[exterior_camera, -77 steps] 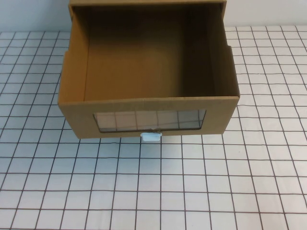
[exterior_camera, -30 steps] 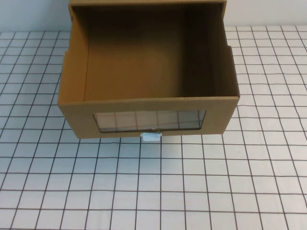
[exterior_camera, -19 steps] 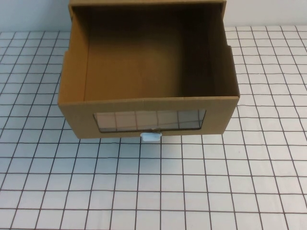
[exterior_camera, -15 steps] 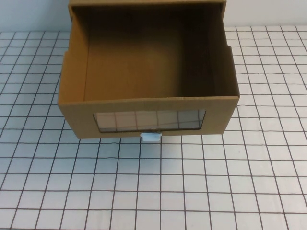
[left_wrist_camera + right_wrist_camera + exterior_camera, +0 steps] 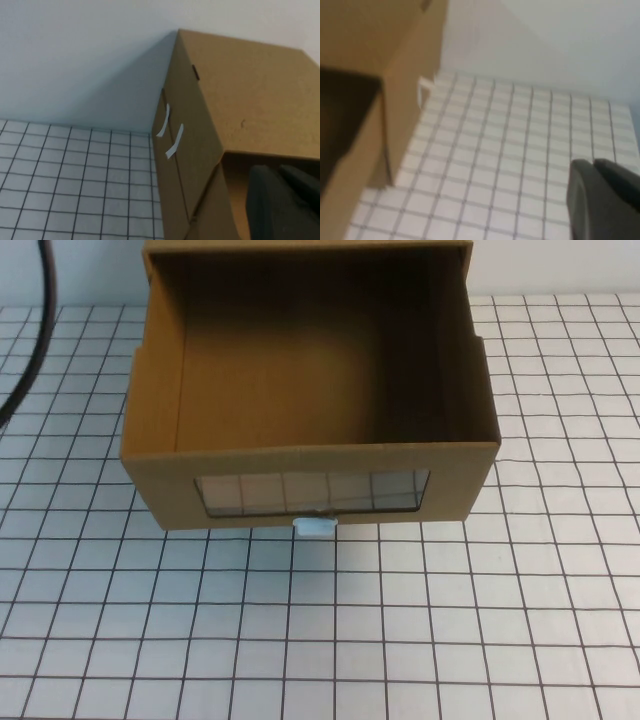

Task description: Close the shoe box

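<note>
The shoe box is brown cardboard, and its drawer stands pulled out toward me with an empty inside. A clear window fills the drawer's front, with a small white pull tab under it. Neither gripper shows in the high view. In the left wrist view my left gripper hovers by the shoe box near its left side, dark fingers pressed together and holding nothing. My right gripper, in the right wrist view, hangs over the checked table to the right of the shoe box, also shut and empty.
A black cable curves across the far left of the checked table. A pale wall stands behind the box. Two white tape strips sit on the box's left side.
A black cable has come into the high view at the far left. The shoe box and its drawer have not moved.
</note>
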Available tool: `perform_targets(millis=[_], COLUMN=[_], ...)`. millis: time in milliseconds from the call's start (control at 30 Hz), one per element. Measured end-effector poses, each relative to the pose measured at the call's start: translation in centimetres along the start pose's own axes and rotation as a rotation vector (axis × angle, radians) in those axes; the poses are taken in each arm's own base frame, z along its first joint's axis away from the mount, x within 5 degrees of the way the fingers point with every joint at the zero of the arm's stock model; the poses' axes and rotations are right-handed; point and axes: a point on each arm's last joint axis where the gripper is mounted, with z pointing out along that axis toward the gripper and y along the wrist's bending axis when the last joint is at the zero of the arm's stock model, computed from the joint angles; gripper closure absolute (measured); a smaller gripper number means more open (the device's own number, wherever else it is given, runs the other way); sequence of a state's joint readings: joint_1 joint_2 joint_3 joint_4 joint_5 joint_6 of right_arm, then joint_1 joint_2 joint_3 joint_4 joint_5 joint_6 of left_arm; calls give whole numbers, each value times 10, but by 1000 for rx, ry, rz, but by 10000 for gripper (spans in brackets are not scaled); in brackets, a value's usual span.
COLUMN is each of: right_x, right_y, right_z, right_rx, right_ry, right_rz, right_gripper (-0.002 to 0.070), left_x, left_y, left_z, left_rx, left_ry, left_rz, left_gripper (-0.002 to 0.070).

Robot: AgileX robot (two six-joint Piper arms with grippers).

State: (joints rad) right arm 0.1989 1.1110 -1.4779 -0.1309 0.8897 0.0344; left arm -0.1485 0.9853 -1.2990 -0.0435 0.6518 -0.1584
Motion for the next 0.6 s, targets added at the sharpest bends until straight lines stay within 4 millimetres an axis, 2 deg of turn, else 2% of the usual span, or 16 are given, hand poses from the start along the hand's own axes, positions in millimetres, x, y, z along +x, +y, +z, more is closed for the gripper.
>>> perform_targets(millis=[100,233,467,600], right_x=[12,20,30,32], right_y=[-3,-2,18,29], right_z=[31,56,85,92], right_rx=[65,76,-91,-213], right_ry=[170,276,372,382], right_rz=[-50,-58,59,-1], right_gripper=[690,690,690,690], left_x=[5,17,43,43], left_y=[2,3,0,-7], left_z=[20,54,111,134], left_rx=[-20,-14,51,135], left_ry=[49,143,305,341], left_rz=[13,-20,-150,-102], left_gripper=[680,680,680,680])
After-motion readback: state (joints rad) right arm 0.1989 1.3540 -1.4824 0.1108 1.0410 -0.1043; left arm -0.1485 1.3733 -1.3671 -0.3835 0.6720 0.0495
